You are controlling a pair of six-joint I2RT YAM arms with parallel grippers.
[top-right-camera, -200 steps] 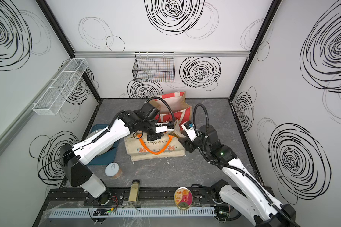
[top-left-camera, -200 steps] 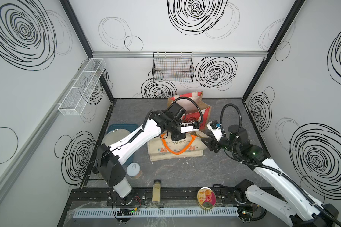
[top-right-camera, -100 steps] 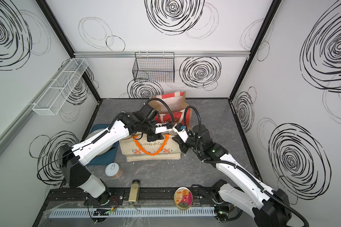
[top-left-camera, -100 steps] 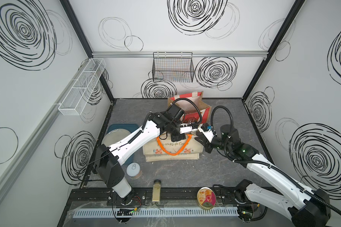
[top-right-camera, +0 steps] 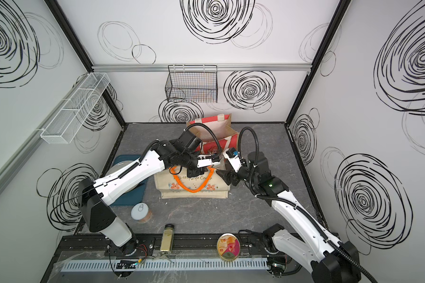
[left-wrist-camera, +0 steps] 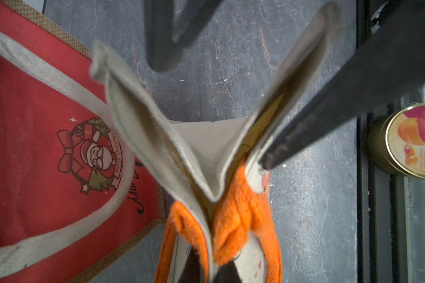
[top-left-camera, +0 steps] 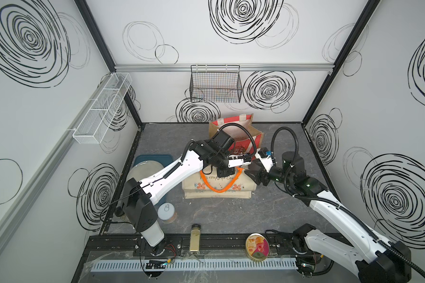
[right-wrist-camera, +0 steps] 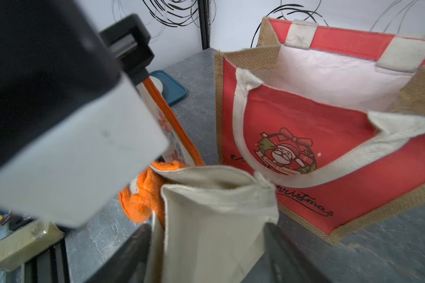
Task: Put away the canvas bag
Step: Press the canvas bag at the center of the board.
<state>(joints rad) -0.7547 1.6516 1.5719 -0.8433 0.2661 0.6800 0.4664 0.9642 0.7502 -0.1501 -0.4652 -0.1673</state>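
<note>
The canvas bag [top-left-camera: 219,193] [top-right-camera: 194,192] is beige with a flower print and orange handles [top-left-camera: 219,190], and it lies in the middle of the floor. My left gripper [top-left-camera: 242,167] [top-right-camera: 210,167] [left-wrist-camera: 214,269] is shut on the bag's top edge and orange handle [left-wrist-camera: 233,220], lifting the right end. My right gripper [top-left-camera: 252,170] [top-right-camera: 225,171] [right-wrist-camera: 206,257] is open. Its dark fingers [right-wrist-camera: 133,252] stand on either side of the bag's raised end panel [right-wrist-camera: 214,220], and they also show in the left wrist view as fingers [left-wrist-camera: 329,110].
A red Christmas jute bag [top-left-camera: 236,137] [right-wrist-camera: 304,137] stands open just behind. A blue tray [top-left-camera: 157,158] with a plate lies left. A can [top-left-camera: 166,212], a spice jar [top-left-camera: 195,237] and a candy tin [top-left-camera: 258,246] sit near the front. A black wire basket [top-left-camera: 215,83] hangs on the back wall.
My right gripper has moved left onto the bag's right end and its jaws now stand wide apart. The bag is in about the same place. My left gripper stays at the handle.
</note>
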